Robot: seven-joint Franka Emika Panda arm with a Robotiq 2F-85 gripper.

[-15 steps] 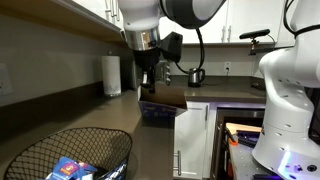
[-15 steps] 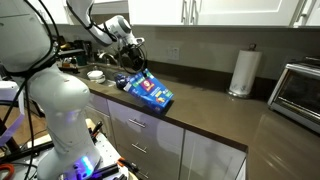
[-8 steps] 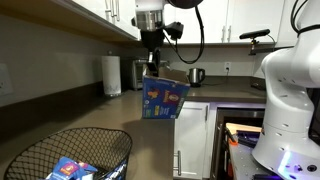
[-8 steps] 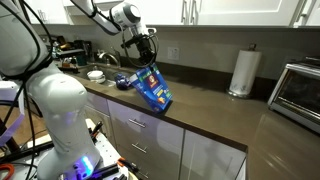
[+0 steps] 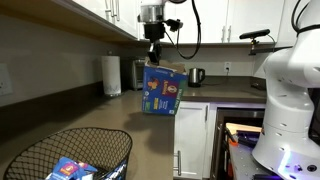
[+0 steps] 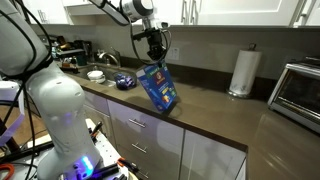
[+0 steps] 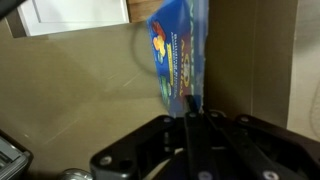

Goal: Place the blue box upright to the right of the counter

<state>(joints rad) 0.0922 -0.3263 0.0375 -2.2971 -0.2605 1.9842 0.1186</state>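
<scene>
an exterior view sits low at one end of the counter (image 5: 150, 130), looking along it. an exterior view faces the counter (image 6: 220, 115) obliquely from its front edge, farther off. the wrist view looks down from close above the counter (image 7: 80, 90). all three share the blue box (image 5: 162, 90) over the counter.

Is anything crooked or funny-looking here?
Yes, the blue box is crooked. The gripper pinches its top edge, and it hangs tilted over the counter, one corner pointing down, not standing upright. I can't tell whether that corner touches the counter. Nothing looks spilled or broken.
</scene>
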